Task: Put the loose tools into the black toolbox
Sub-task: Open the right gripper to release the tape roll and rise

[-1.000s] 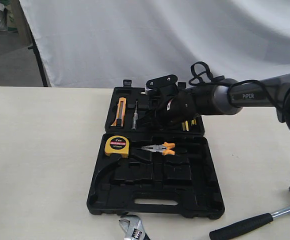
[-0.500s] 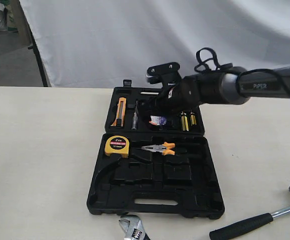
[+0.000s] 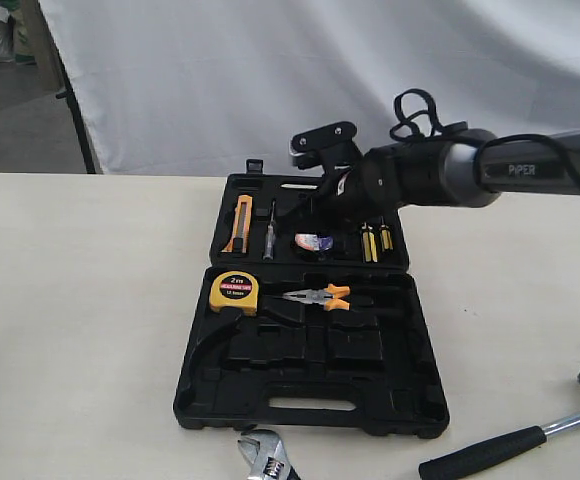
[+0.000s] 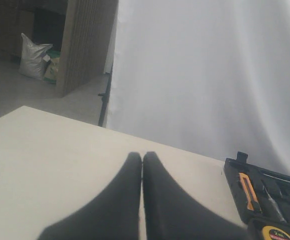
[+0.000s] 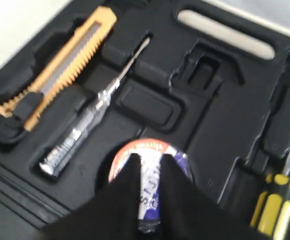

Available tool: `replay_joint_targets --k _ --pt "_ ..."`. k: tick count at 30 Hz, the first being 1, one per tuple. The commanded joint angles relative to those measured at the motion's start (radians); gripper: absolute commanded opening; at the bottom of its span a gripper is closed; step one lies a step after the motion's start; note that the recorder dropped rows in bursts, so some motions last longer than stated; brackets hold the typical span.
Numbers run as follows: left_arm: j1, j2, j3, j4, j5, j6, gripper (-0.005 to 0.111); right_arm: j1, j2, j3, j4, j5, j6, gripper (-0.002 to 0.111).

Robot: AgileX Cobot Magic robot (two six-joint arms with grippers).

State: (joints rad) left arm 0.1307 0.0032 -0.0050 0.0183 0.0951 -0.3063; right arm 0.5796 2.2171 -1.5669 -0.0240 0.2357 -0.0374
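The right gripper (image 5: pixel 147 172), having dropped the tape roll (image 3: pixel 315 241), is hanging just above it, jaws nearly clenched and empty. The roll is sitting in the toolbox (image 3: pixel 310 400) at 12 o'clock; hammer (image 3: pixel 515 444) and wrench (image 3: pixel 266 457) are waiting at 4 and 6.

We see open table (image 3: pixel 80 300) left of the black toolbox (image 3: pixel 310 400), well clear of tools. Before its front edge lie the silver adjustable wrench (image 3: pixel 267 458) and steel claw hammer (image 3: pixel 515 440). The right arm (image 3: pixel 440 178) hangs over the far half, blocking passage there.
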Motion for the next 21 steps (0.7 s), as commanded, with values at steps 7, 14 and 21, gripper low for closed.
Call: replay_joint_targets --k 7,14,21 --pt "0.025 -0.003 -0.003 0.004 -0.007 -0.005 0.001 -0.007 0.068 -0.002 -0.004 -0.018 -0.005 0.000" --pt "0.025 -0.003 -0.003 0.004 -0.007 -0.005 0.001 -0.007 0.016 -0.002 -0.004 0.011 -0.005 0.000" --pt "0.025 -0.003 -0.003 0.004 -0.007 -0.005 0.001 -0.007 -0.036 -0.002 -0.004 0.061 -0.005 0.000"
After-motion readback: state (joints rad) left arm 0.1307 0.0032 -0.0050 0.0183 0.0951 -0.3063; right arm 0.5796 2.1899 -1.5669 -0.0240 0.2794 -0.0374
